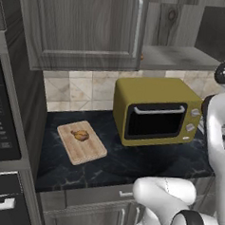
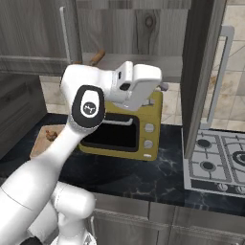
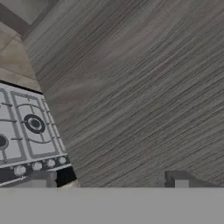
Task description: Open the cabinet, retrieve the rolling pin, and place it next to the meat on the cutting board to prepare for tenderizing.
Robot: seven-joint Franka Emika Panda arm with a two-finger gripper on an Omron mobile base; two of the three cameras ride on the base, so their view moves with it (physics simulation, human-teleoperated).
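The dark counter point(image 1: 144, 159) carries the board point(image 1: 81, 142) with meat point(image 1: 80, 135). The right base view shows perhaps the rolling pin point(image 2: 97, 57) on the cabinet point(image 2: 143, 61) shelf. The gripper point(image 3: 111, 180) is released.

a dark marbled counter point(image 1: 144, 162) is being occupied by the cutting board point(image 1: 81, 142), bearing the meat point(image 1: 80, 135), and a yellow toaster oven point(image 1: 155, 111); the rolling pin point(image 2: 97, 57) is lying on the cabinet's grey shelf point(image 2: 143, 61).
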